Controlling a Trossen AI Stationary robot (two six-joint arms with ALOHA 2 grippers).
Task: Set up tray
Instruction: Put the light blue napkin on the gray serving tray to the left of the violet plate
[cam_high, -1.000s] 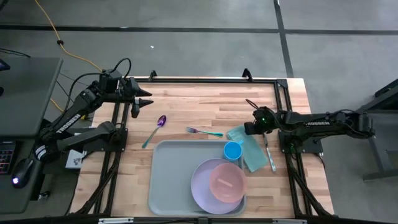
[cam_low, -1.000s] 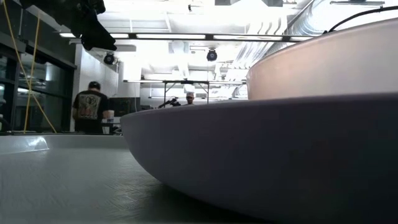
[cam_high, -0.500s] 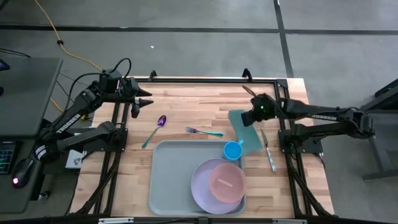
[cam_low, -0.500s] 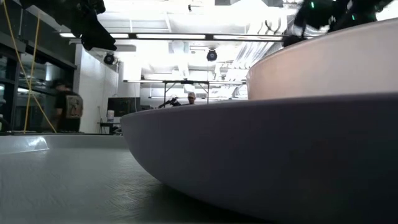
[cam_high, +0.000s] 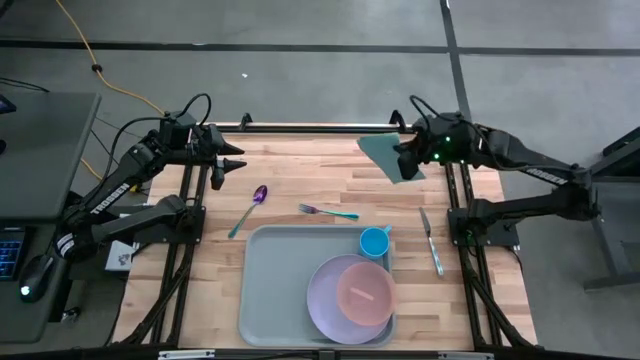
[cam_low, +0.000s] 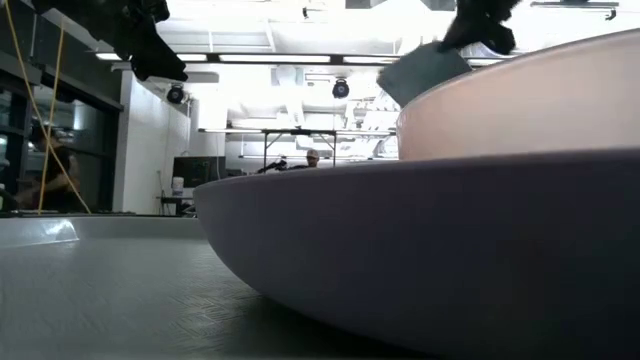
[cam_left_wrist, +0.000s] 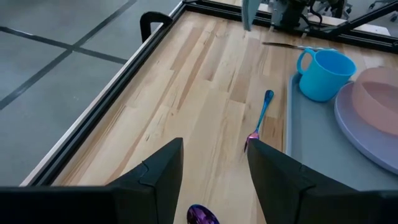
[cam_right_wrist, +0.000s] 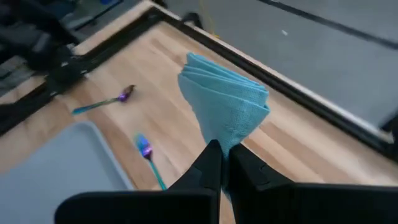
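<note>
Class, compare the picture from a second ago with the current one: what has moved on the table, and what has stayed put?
The right gripper, shut on the teal cloth, has lifted it from beside the blue cup and carried it to the table's far edge. The knife, once partly under the cloth, lies exposed. The left gripper, tray, plate, bowl, fork and spoon stayed put.

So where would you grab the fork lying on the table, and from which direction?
Take the fork at mid-handle, from straight above, jaws closing across its width. It lies flat on the wood just beyond the tray rim, tines toward the left arm's side, teal handle end close to the blue cup. The middle looks clear of both; a side approach probably meets the rim.
</note>
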